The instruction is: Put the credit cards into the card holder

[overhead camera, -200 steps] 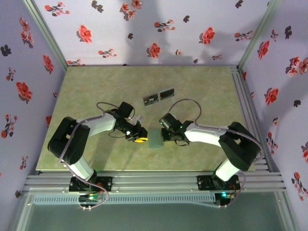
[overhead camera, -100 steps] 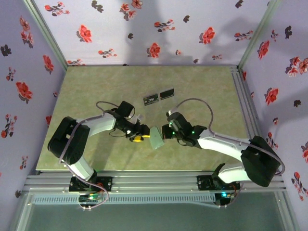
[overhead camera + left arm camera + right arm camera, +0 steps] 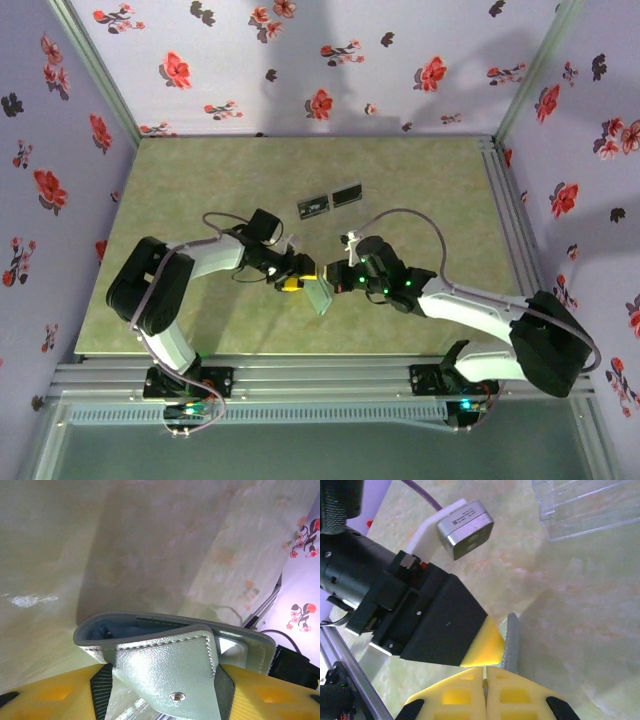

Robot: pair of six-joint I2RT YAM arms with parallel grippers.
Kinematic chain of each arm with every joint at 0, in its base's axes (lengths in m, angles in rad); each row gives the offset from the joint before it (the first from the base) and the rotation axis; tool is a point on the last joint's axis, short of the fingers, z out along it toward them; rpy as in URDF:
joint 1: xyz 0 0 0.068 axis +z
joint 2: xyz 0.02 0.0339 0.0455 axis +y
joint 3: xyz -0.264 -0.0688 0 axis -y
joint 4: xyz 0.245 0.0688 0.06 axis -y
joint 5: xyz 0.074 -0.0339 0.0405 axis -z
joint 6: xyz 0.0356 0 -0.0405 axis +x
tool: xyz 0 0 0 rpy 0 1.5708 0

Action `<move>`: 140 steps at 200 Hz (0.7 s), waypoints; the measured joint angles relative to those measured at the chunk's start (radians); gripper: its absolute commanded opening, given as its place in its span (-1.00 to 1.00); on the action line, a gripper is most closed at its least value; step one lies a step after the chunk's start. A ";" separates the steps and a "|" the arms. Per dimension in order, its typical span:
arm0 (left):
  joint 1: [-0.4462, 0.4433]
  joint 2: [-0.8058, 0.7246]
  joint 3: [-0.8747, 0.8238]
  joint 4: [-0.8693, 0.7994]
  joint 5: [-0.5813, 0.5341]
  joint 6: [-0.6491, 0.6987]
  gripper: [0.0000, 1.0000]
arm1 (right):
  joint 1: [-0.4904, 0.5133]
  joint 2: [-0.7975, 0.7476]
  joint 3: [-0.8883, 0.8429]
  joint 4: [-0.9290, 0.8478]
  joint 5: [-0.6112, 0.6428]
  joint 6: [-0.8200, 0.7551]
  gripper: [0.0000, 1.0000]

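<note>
The grey-teal card holder point(image 3: 319, 294) is tilted near the middle of the table point(image 3: 180, 200), its edge just beyond the pressed-together fingers of the right gripper point(image 3: 485, 676). The left gripper point(image 3: 291, 279) has its jaws spread, straddling the holder's flap. Two dark credit cards point(image 3: 313, 207) lie farther back

On my overhead feed the table point(image 3: 420, 190) is a mottled olive green with paler marbling. The walls point(image 3: 400, 60) around it are lilac, scattered with red and dark flowers. The credit cards point(image 3: 313, 207) read dark with pale marks. The card holder point(image 3: 318, 293) looks pale grey-green from above. Through the left wrist camera I see its flap as silvery pale green with stitched edging and a small metal-coloured snap, and its inside as slate grey-blue. The left gripper point(image 3: 297, 281) and right gripper point(image 3: 335, 283) have bright yellow fingers on black bodies. Both arms are white and black, and I see green lights dotting the right arm point(image 3: 470, 305). The box point(image 3: 585, 505) is clear plastic, and the rails point(image 3: 330, 378) are silver-grey.
</note>
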 measured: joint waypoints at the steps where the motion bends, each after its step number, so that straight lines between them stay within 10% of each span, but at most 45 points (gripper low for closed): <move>1: 0.000 0.000 0.000 0.001 0.000 0.000 0.21 | 0.000 0.000 0.000 0.000 0.000 0.000 -1.00; 140: 0.029 0.003 -0.007 -0.110 -0.112 0.061 -0.14 | 0.002 -0.037 -0.002 -0.019 0.013 -0.011 -1.00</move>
